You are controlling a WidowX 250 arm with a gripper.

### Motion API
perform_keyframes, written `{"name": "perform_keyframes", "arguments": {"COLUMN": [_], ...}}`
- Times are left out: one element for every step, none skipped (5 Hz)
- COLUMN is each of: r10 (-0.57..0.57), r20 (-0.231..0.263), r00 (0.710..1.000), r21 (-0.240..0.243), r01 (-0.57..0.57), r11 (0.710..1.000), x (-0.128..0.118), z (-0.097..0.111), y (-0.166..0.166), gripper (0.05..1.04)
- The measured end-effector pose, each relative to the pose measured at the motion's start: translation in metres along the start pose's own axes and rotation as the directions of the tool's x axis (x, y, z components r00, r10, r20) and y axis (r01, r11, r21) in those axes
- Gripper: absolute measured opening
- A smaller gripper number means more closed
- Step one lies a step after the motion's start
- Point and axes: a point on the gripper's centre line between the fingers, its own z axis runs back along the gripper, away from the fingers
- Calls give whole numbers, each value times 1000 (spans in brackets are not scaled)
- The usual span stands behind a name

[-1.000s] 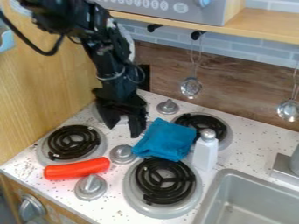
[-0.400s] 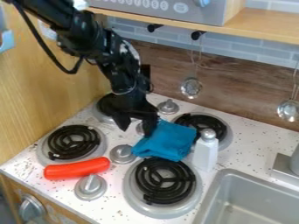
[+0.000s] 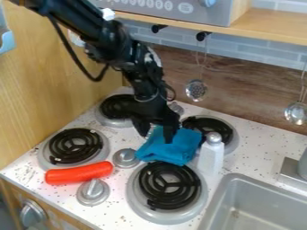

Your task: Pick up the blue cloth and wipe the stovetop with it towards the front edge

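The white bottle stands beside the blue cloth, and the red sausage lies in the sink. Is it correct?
No, the camera view shows the red sausage on the stovetop, not in the sink. The white bottle stands beside the blue cloth.

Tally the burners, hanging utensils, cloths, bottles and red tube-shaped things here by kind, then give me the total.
Burners: 4
Hanging utensils: 2
Blue cloth: 1
White bottle: 1
Red tube-shaped thing: 1
Total: 9
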Motion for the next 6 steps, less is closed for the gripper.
{"name": "perform_keyframes", "arguments": {"r10": [-2,-3,19,56,69,49], "r20": [-7,-26,-60,-99,-111,-129], "r00": [1000,1000,998,993,991,990], "r21": [11,38,63,104,114,118], "r01": [2,4,-15,-46,-56,-34], "r11": [1000,999,998,994,992,992], "x": [8,14,11,3,-2,-17], "z": [-9,-20,-32,-37,-39,-39], "y": [-5,-7,-2,4,5,7], "gripper": [999,999,936,693,370,198]}}
